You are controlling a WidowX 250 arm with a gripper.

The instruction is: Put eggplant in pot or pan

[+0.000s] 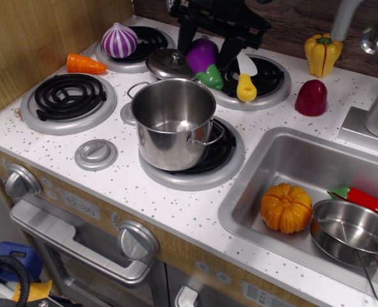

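Note:
My black gripper [204, 48] hangs over the back of the stove, shut on the glossy purple eggplant [202, 59]. The eggplant's green stem cap points down and to the right. It is held in the air just behind and above the far rim of the tall shiny steel pot [173, 123]. The pot stands empty on the front right burner, with wire loop handles on both sides.
A steel lid [171, 63], striped onion [119, 40] and orange carrot [84, 64] lie at the back left. A yellow piece [246, 89], dark red dome [311, 97] and yellow pepper [323, 54] are at the right. The sink [284, 160] holds a pumpkin, red pepper and small pan.

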